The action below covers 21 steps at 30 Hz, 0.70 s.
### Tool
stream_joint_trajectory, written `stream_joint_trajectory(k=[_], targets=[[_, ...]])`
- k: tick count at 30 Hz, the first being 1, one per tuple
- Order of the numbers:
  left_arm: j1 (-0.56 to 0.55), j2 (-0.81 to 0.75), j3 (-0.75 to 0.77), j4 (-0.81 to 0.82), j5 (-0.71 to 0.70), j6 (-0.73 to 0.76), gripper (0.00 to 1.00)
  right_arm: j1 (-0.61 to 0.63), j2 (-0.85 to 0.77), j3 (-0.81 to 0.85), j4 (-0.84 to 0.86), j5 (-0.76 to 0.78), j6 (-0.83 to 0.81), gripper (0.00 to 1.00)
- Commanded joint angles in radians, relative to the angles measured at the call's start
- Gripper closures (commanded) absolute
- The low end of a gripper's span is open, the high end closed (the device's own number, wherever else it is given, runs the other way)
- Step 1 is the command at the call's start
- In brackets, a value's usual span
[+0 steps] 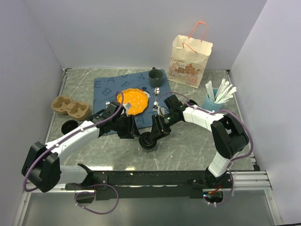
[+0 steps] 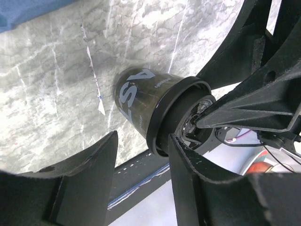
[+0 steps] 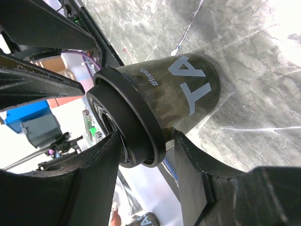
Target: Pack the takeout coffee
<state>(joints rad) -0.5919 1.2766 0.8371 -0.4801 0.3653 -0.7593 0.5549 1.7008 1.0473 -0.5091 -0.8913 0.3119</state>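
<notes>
The takeout coffee cup (image 1: 149, 141), dark with white letters and a black lid, stands on the marble table between both arms. In the right wrist view my right gripper (image 3: 146, 136) is closed around the cup (image 3: 183, 92) at its lid (image 3: 124, 120): one finger lies across the lid's top and the other touches the wall just under the rim. My left gripper (image 2: 143, 141) is open beside the cup (image 2: 141, 96). Its right finger (image 2: 188, 169) is close against the lid's edge, with only the black rail showing in the gap. In the top view the grippers (image 1: 136, 133) (image 1: 157, 131) flank the cup.
A paper bag (image 1: 190, 61) with red handles stands at the back right. A cardboard cup carrier (image 1: 70, 107) lies at the left, with a black lid (image 1: 69, 126) in front of it. An orange plate (image 1: 133, 101) and a dark mug (image 1: 155, 74) sit on a blue mat (image 1: 110, 87). A blue holder of white sticks (image 1: 215, 98) is at the right.
</notes>
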Motion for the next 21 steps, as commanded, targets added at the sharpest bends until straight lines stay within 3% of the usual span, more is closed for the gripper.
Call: stream_joint_trajectory(k=[1,6,14,21], targets=[[0.023,-0.039,-0.004,0.001,-0.019,0.035,0.49,0.013,0.008,0.013,-0.043,0.095,-0.053,0.47],[0.032,-0.042,-0.036,0.073,0.059,0.06,0.59,0.014,0.011,0.016,-0.042,0.095,-0.05,0.47],[0.032,-0.056,-0.131,0.204,0.164,0.048,0.53,0.014,0.008,0.014,-0.043,0.097,-0.045,0.47],[0.033,-0.048,-0.135,0.209,0.144,0.061,0.54,0.017,0.006,0.011,-0.042,0.097,-0.04,0.48]])
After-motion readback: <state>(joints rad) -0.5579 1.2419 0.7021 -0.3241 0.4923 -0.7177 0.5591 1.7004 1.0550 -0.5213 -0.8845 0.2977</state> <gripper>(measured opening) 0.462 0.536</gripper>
